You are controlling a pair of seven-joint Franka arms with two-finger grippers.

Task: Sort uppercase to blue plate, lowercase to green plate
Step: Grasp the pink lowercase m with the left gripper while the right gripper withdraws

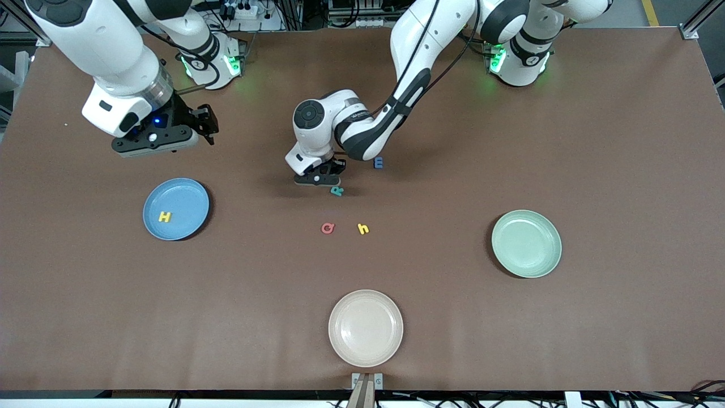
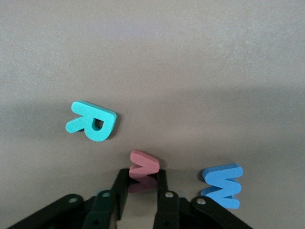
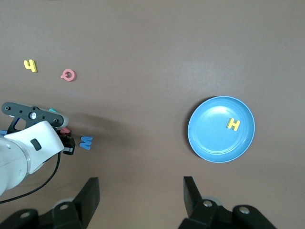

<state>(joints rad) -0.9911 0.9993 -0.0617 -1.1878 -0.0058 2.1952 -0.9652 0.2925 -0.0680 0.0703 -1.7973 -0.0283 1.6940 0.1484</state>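
My left gripper (image 1: 325,180) is down at the table's middle, closing on the red m (image 2: 144,163), which stands on edge between its fingers (image 2: 167,200). The teal R (image 1: 337,191) lies just beside it, as does a blue W-shaped letter (image 1: 378,163), both also in the left wrist view (R (image 2: 93,123), blue letter (image 2: 222,185)). The red Q (image 1: 328,228) and yellow h (image 1: 363,229) lie nearer the camera. The yellow H (image 1: 165,216) lies in the blue plate (image 1: 184,198). The green plate (image 1: 527,243) holds nothing. My right gripper (image 3: 140,183) is open, empty, up over bare table by the blue plate.
A beige plate (image 1: 365,327) sits near the table's front edge, with nothing on it. The blue g is out of view; a second blue letter lies by my left arm. The right wrist view shows the blue plate (image 3: 214,138) and my left arm (image 3: 28,152).
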